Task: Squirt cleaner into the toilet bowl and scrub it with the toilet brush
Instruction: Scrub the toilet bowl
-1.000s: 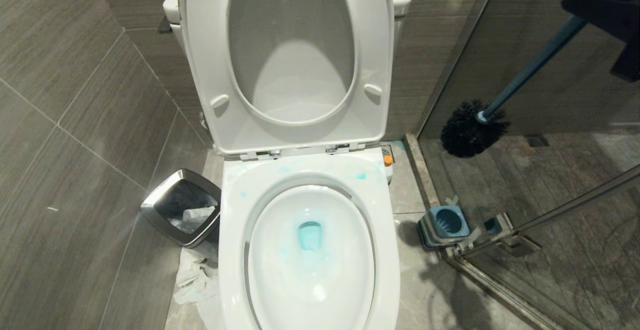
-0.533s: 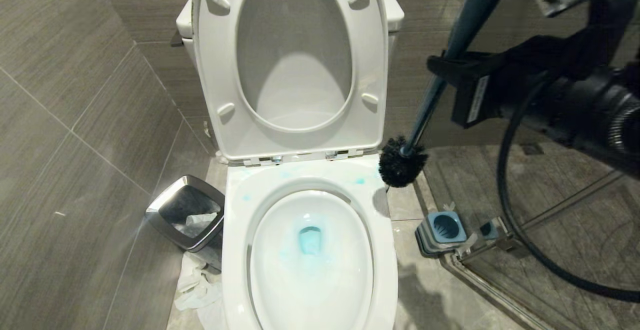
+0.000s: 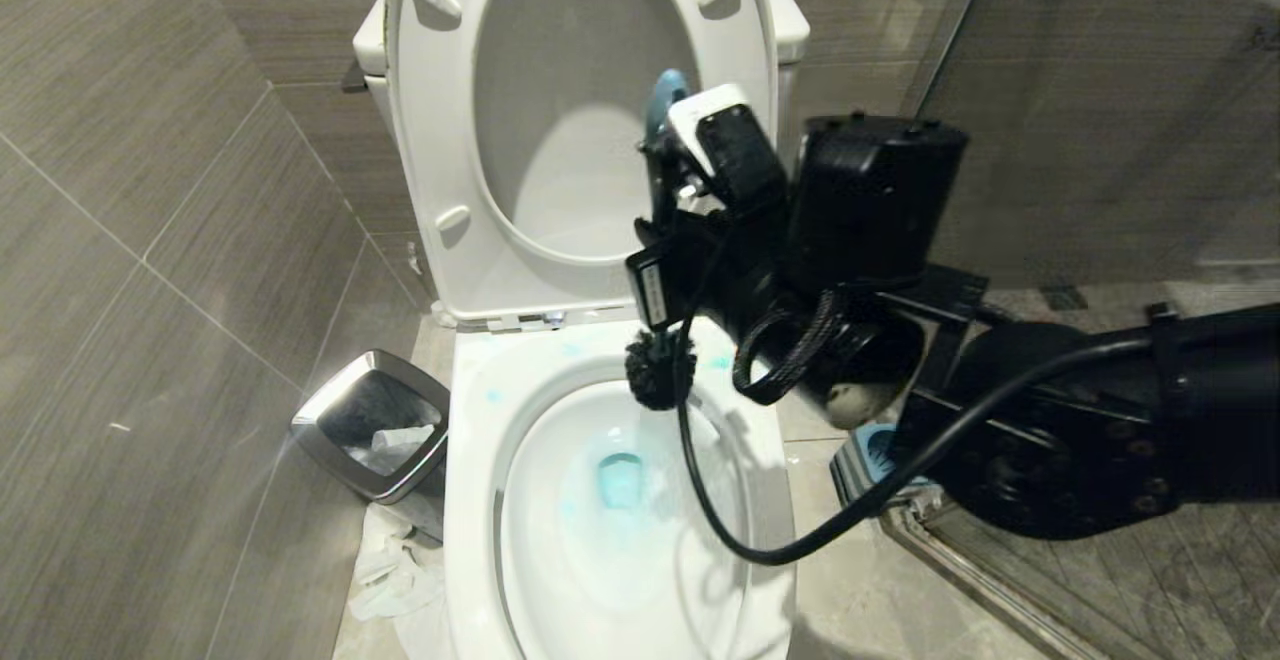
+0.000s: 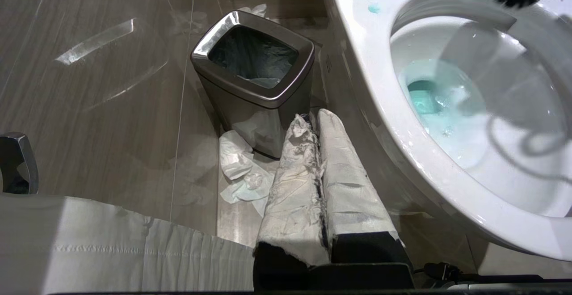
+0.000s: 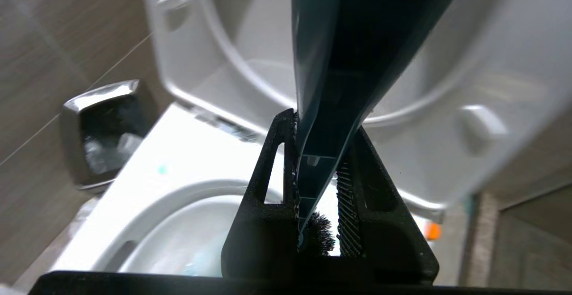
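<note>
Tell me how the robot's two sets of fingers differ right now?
The right gripper is up over the toilet bowl, while the left gripper hangs low beside it, near the steel bin. The right fingers are bare black and clamp the toilet brush by its handle; the left fingers are wrapped in white tissue and hold nothing. Both are closed.

Toilet bowl [image 3: 470, 500] stands open, white seat and lid tipped up against the far wall, blue cleaner pooled round the drain and spotted on the far rim. The toilet brush [image 3: 657, 370], slim dark-blue handle near upright, hangs with its black bristle head just over the bowl's far edge. Its blue-and-grey holder [image 3: 868, 445] sits on the floor, right of the bowl.
</note>
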